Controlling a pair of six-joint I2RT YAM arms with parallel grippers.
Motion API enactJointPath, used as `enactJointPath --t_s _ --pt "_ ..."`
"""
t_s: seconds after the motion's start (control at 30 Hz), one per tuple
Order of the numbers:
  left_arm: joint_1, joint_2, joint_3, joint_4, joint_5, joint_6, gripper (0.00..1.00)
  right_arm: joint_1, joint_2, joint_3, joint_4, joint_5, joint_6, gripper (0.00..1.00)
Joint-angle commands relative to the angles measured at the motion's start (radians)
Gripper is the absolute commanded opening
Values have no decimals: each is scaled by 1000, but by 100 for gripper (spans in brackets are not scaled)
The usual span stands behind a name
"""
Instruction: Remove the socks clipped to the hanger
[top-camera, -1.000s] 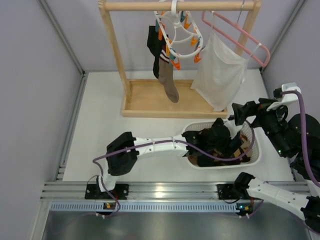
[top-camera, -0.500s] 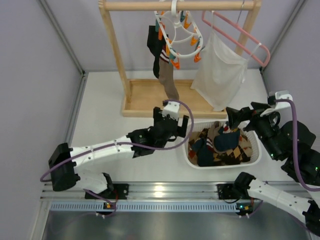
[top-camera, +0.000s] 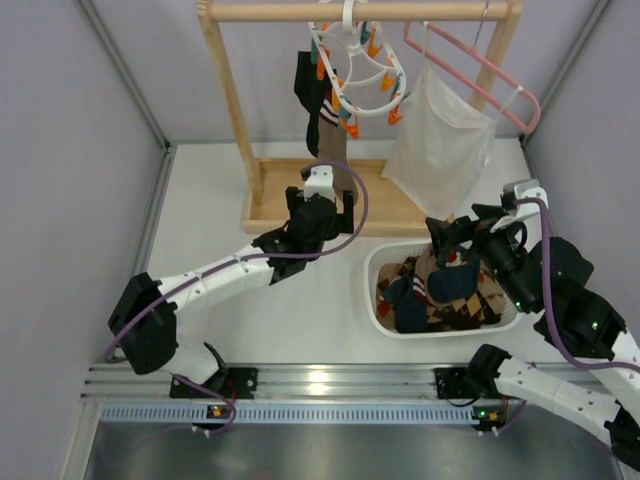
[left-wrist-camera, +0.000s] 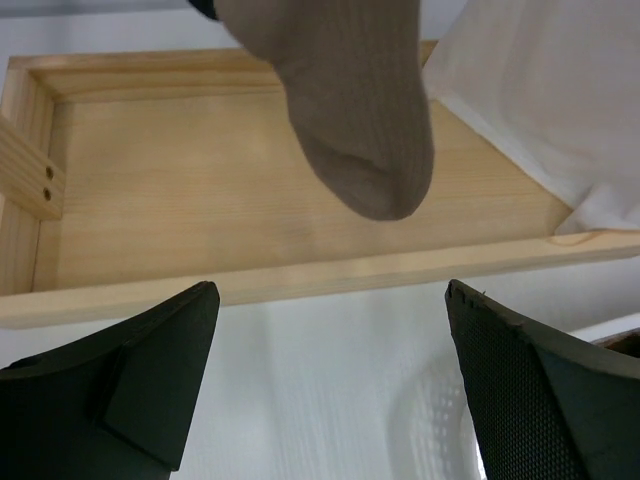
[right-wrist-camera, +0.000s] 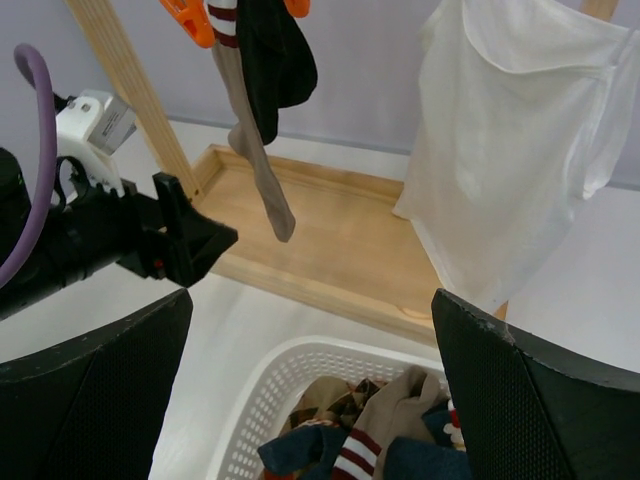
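Hanging toe-down from the white hanger (top-camera: 358, 68), the brown sock (left-wrist-camera: 360, 120) runs straight up and down, its rounded toe dangling over the wooden tray (left-wrist-camera: 180, 190) of the rack. Right below it sits the left gripper (left-wrist-camera: 330, 292), fingers spread wide and nothing between them; the toe is lined up over the gap, untouched. Next to the brown one hangs a black sock (right-wrist-camera: 275, 60), shorter and vertical too, both up by the orange clips (right-wrist-camera: 190, 20). Over to the right gripper (right-wrist-camera: 310, 300): fingers spread wide as well, empty, poised above the white basket (top-camera: 375, 290). Inside that basket is a loose heap of argyle socks (top-camera: 475, 305), navy socks (top-camera: 450, 285) and a striped cuff (right-wrist-camera: 350, 455). Further right on the rack, a white mesh bag (top-camera: 440, 140) hangs from a pink hanger (top-camera: 480, 75).
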Motion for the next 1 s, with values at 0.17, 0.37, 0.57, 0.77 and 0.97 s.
enactJointPath --t_s 0.17,0.37,0.57,0.77,0.97 --pt "-11 143 182 205 -46 60 98 8 -21 -24 119 -103 16 99" --pt "-14 300 345 254 -155 148 98 8 -23 -21 94 -109 2 100" --pt "-9 436 432 321 -292 262 98 9 -47 -29 79 -123 -4 99" --pt "29 531 486 337 -295 288 88 8 -59 -35 70 -132 -19 99" --pt "40 490 437 365 -312 285 22 8 -64 -50 71 -138 -30 99"
